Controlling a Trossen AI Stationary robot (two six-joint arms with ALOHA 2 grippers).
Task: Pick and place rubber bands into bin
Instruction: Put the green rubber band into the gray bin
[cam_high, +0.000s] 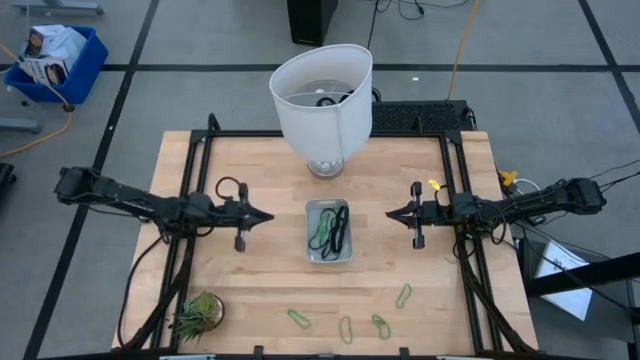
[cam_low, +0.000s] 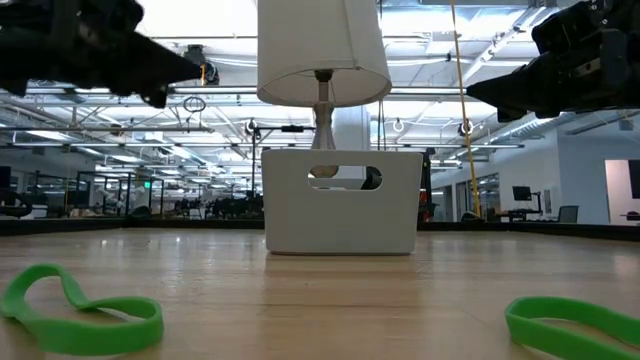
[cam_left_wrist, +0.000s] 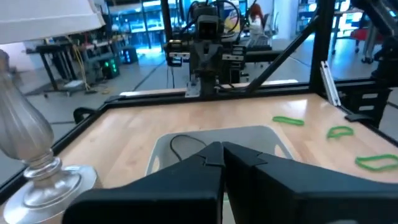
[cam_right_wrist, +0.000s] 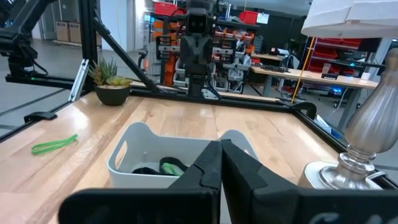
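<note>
The bin (cam_high: 330, 232) stands at the table's middle and holds dark bands (cam_high: 341, 228) and a light-green band (cam_high: 322, 235). Several light-green bands lie on the table near the front edge: one (cam_high: 299, 318), one (cam_high: 346, 328), one (cam_high: 381, 325) and one (cam_high: 403, 294). My left gripper (cam_high: 266, 215) is shut and empty, left of the bin, above the table. My right gripper (cam_high: 392, 213) is shut and empty, right of the bin. The bin also shows in the low view (cam_low: 341, 201), the left wrist view (cam_left_wrist: 163, 151) and the right wrist view (cam_right_wrist: 134, 147).
A white lampshade on a glass lamp base (cam_high: 322, 100) stands just behind the bin. A small spiky green plant in a pot (cam_high: 199, 313) sits at the front left corner. A black frame (cam_high: 196, 180) borders the table. A blue crate (cam_high: 55, 60) stands on the floor.
</note>
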